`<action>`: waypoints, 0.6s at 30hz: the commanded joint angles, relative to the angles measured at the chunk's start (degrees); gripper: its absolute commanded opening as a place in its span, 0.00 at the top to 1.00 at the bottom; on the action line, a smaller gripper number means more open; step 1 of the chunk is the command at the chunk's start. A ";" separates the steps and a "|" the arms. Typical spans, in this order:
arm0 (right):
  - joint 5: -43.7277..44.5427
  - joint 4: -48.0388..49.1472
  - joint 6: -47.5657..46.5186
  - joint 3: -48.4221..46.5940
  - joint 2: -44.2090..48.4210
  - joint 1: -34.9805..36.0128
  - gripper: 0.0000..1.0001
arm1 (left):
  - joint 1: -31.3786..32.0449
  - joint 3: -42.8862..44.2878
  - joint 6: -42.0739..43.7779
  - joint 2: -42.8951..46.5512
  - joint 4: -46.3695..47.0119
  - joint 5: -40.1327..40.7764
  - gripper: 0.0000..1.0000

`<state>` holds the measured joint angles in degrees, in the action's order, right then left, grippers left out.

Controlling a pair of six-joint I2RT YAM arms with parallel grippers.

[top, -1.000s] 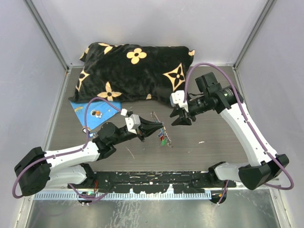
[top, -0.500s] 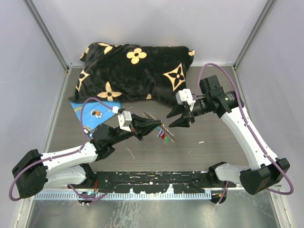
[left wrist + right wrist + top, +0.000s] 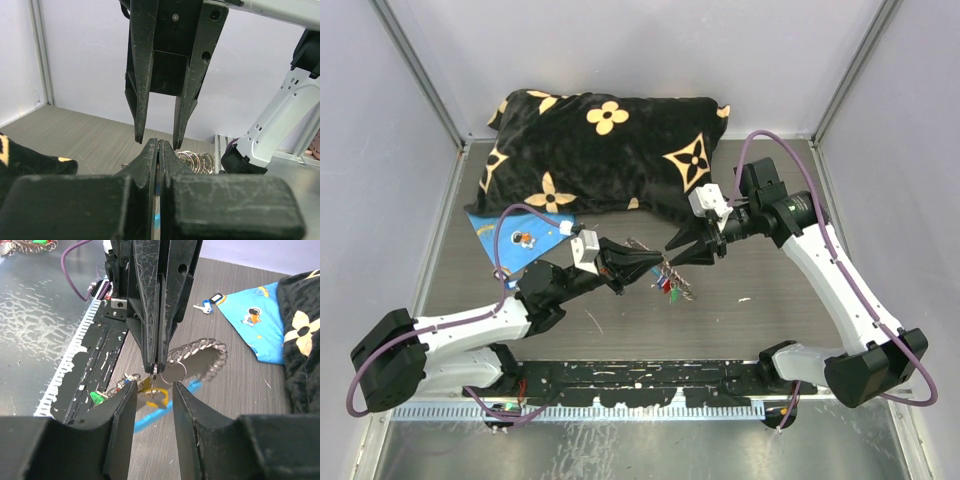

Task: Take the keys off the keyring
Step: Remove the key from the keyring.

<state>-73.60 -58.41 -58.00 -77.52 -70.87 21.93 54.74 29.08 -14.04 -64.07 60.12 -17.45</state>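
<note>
Because the grey metallic chain-like keyring (image 3: 200,352) hangs limp and light over the bench (image 3: 770,290) from our clenched left pincer (image 3: 155,362), its tiny coloured-head keys (image 3: 670,286) dangling loose, we judge the released right pincer (image 3: 158,143), straddling that tip, should pinch one slippery key's head.

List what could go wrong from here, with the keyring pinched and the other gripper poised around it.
1. The left gripper pinches the keyring only at its very tips, so a tug could slip it free and drop it onto the table.
2. The open right gripper closely straddles those tips. Closing may clamp the left gripper itself rather than a key.
3. The keys hang bunched below, so a grab might catch several of them, or the chain.
</note>
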 commanded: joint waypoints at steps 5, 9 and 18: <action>-1.13 7.54 6.61 2.49 0.34 1.54 0.62 | -0.23 3.75 -1.07 -0.18 7.36 0.18 1.00; -0.47 9.06 7.85 3.28 0.36 1.91 0.68 | -0.22 3.79 -1.23 -0.18 7.29 -0.06 1.00; 1.60 6.78 5.94 1.55 0.37 2.48 0.99 | -0.16 3.17 -0.50 0.01 5.87 -0.12 1.00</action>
<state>-73.14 -51.24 -50.68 -73.91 -70.89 23.90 54.72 29.76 -14.70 -65.04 60.62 -17.74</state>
